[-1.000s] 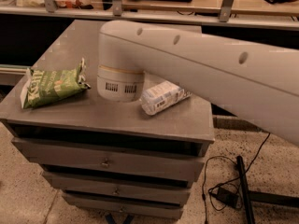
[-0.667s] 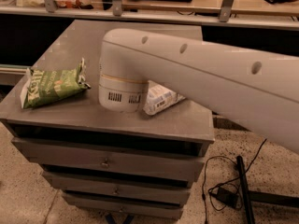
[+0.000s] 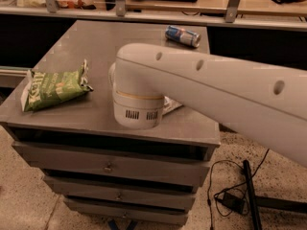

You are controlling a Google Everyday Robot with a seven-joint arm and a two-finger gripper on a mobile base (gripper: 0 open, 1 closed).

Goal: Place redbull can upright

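Observation:
The redbull can is a slim blue-and-silver can. It lies on its side near the far right corner of the grey cabinet top. My white arm reaches in from the right across the middle of the top and ends in a round joint near the front edge. My gripper barely shows, as a white edge just left of the joint; the rest is hidden behind the arm. The arm is well in front of the can and does not touch it.
A green snack bag lies at the front left of the top. A white packet peeks out from under the arm. The cabinet has drawers below. Cables and a black stand leg lie on the floor at right. A shelf rail runs behind.
The arm has swung toward the front of the cabinet. The can at the far right now shows, and the white packet is mostly covered by the arm.

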